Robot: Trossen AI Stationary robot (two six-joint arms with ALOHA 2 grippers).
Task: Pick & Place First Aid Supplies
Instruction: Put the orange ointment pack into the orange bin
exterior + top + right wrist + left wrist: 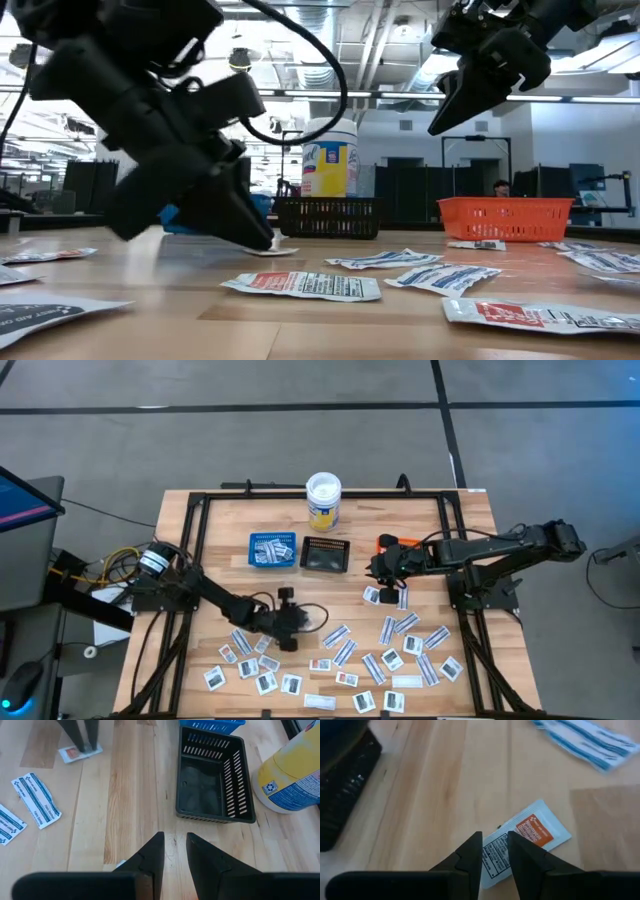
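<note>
High view: the left gripper [290,628] sits low at centre-left of the frame, among the first aid packets [345,651] that are scattered across the lower half of the wooden table [420,530]. The right gripper [378,565] hangs at centre-right, just beside the orange tray [386,542]. The blue tray [272,550], the black tray [325,555] and the white-lidded tub [323,500] stand in the upper middle.

Low view: the left gripper's tips [262,240] press down onto a small packet at centre-left; the right gripper [450,112] is raised at upper right, fingers close together, carrying nothing visible.

Left wrist view: the two dark fingers [470,857] stand slightly parted on the edge of a white packet with an orange patch [527,837] — touching it, though a firm grip cannot be told.

Right wrist view: the fingers [154,851] are narrowly apart above bare wood — the black tray lies ahead, upper right
</note>
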